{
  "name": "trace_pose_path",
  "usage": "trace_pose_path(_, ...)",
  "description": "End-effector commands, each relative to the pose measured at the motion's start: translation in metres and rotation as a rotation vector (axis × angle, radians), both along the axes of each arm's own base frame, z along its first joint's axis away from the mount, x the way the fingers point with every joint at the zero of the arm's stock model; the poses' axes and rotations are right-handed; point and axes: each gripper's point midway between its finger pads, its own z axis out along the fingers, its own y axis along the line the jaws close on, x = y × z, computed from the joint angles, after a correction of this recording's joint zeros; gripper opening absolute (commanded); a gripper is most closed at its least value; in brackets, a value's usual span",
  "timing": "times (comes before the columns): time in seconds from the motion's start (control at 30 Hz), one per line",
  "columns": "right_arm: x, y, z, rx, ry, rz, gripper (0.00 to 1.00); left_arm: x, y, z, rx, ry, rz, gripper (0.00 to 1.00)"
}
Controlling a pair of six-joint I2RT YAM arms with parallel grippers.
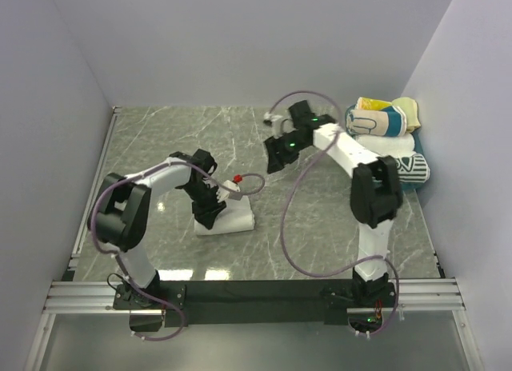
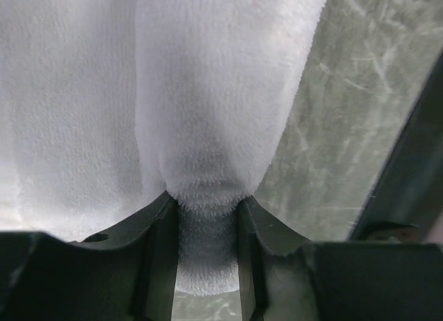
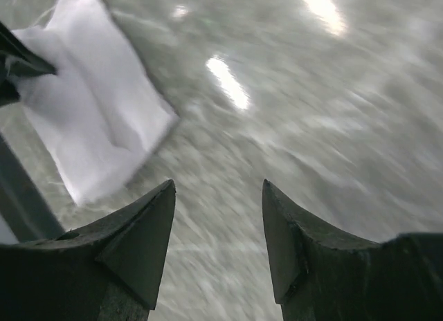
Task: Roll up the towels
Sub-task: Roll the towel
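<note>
Status at this frame: left gripper [image 2: 208, 212] was pinched down on a fold of the white towel [image 1: 233, 220], fingers [image 2: 158, 227] nearly together with a ridge of cloth squeezed between them. That towel lay bunched into a small compact shape on the marble-pattern table [image 1: 320, 227], left of centre, directly under the left wrist; whether it was folded or partly rolled I couldn't tell from the top view. In the left wrist view the cloth filled most of the picture, with table showing only on the right side. Right gripper [image 3: 218, 196] was partly open with nothing in it, held above bare table near the middle, well apart from the white towel, which showed at the upper left of its own blurred view. 2 rolled towels sat in the far right corner against the wall: a striped yellow-teal-white roll [image 1: 382, 119] on top and a white roll with dark print [image 1: 410, 166] lower and nearer, touching in 1 pile.
</note>
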Motion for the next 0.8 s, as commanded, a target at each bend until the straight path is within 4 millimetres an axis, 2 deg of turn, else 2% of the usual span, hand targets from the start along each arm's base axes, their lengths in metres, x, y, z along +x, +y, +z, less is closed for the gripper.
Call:
trace_pose_path(0.0,0.013,-0.041,0.026,-0.014,-0.122,-0.065,0.6,-0.03,0.027,-0.032,0.144,0.256,0.069,0.08)
trace_pose_path(0.03,0.008,-0.048,0.027,-0.024,-0.129,-0.057,0.6,-0.029,0.027,-0.037,0.147,0.294,0.079,0.08)
trace_pose_path(0.07,0.004,-0.056,0.043,-0.014,-0.171,-0.062,0.6,-0.019,0.027,-0.034,0.14,0.301,0.101,0.08)
trace_pose_path(0.13,-0.01,-0.07,0.041,-0.034,-0.184,-0.064,0.6,-0.015,0.029,-0.042,0.15,0.347,0.117,0.08)
trace_pose_path(0.17,-0.017,-0.072,0.059,-0.02,-0.239,-0.061,0.6,-0.005,0.028,-0.038,0.135,0.356,0.134,0.08)
trace_pose_path(0.2,-0.029,-0.075,0.051,-0.025,-0.225,-0.056,0.59,-0.001,0.027,-0.039,0.132,0.371,0.139,0.09)
trace_pose_path(0.23,-0.03,-0.075,0.055,-0.011,-0.251,-0.076,0.59,-0.001,0.028,-0.046,0.14,0.408,0.137,0.1)
trace_pose_path(0.27,-0.035,-0.077,0.068,0.005,-0.296,-0.098,0.55,0.012,0.026,-0.045,0.128,0.398,0.141,0.12)
trace_pose_path(0.3,-0.044,-0.081,0.055,-0.002,-0.275,-0.116,0.54,0.01,0.027,-0.043,0.133,0.433,0.141,0.13)
trace_pose_path(0.37,-0.049,-0.076,0.063,0.018,-0.344,-0.123,0.51,0.023,0.029,-0.049,0.117,0.447,0.129,0.14)
trace_pose_path(0.4,-0.057,-0.074,0.053,0.001,-0.347,-0.098,0.51,0.024,0.03,-0.048,0.115,0.459,0.124,0.15)
trace_pose_path(0.43,-0.068,-0.056,0.054,0.003,-0.381,-0.033,0.51,0.026,0.031,-0.052,0.116,0.461,0.115,0.15)
trace_pose_path(0.5,-0.077,-0.043,0.047,-0.048,-0.436,0.031,0.52,0.032,0.032,-0.054,0.114,0.442,0.101,0.16)
trace_pose_path(0.57,-0.089,-0.014,0.041,-0.082,-0.497,0.126,0.54,0.034,0.033,-0.055,0.106,0.429,0.084,0.16)
trace_pose_path(0.63,-0.09,0.008,0.042,-0.089,-0.571,0.19,0.57,0.035,0.034,-0.056,0.108,0.425,0.081,0.16)
trace_pose_path(0.67,-0.097,0.023,0.035,-0.107,-0.595,0.235,0.59,0.036,0.035,-0.057,0.11,0.423,0.082,0.17)
trace_pose_path(0.73,-0.093,0.042,0.036,-0.105,-0.684,0.293,0.61,0.036,0.035,-0.058,0.111,0.422,0.083,0.17)
trace_pose_path(0.77,-0.098,0.055,0.029,-0.115,-0.701,0.34,0.62,0.036,0.036,-0.058,0.11,0.42,0.085,0.18)
